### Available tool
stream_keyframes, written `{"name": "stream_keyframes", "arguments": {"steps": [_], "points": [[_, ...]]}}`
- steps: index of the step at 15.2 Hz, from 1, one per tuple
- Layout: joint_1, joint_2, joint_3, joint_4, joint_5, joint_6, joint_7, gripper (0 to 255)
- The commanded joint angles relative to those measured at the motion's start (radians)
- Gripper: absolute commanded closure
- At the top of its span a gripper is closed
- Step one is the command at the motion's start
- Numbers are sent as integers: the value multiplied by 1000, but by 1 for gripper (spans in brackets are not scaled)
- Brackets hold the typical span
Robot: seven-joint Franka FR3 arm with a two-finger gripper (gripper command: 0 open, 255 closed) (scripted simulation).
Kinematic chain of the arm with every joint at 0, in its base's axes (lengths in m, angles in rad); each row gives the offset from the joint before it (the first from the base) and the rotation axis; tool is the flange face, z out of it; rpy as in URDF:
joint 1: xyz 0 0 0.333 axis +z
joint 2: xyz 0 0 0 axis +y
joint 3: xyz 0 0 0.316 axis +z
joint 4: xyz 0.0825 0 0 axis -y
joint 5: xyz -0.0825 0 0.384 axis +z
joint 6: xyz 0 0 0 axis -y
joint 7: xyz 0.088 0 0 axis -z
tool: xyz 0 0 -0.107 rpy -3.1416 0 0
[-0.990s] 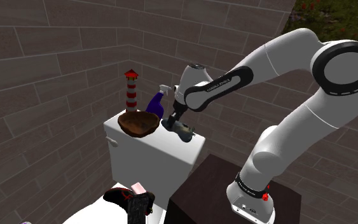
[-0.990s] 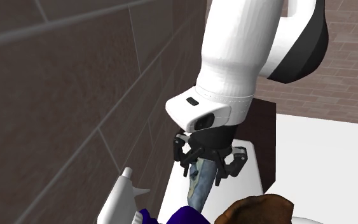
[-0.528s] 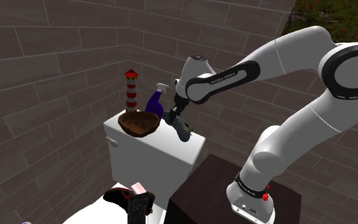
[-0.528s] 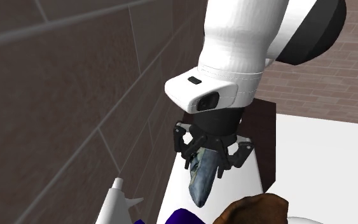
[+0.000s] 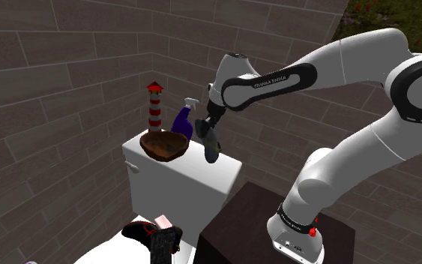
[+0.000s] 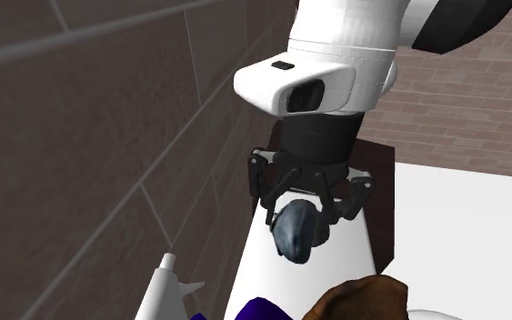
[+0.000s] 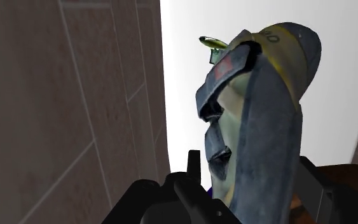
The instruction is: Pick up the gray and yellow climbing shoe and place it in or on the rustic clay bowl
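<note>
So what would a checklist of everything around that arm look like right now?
Surface: white tank; its top carries the things.
Job's things: grey shoe with yellow trim, hanging end-down from the gripper and apparently lifted off the tank; brown bowl beside it, shoe not yet in it.
Clutter: red-and-white lighthouse and purple spray bottle behind the bowl; a black and pink item lower down, cannot tell what.
Grippers: gripper shut on the shoe.
Cables: nothing seen.
Surroundings: brick walls; dark stand under the arm.
</note>
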Motion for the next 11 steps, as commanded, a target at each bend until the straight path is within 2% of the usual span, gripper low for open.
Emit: {"name": "stream_keyframes", "arguments": {"steps": [1,11], "points": [[0,-9,-2,23,0,-32,-2,255],[0,-53,-5,126,2,-178,-6,255]]}}
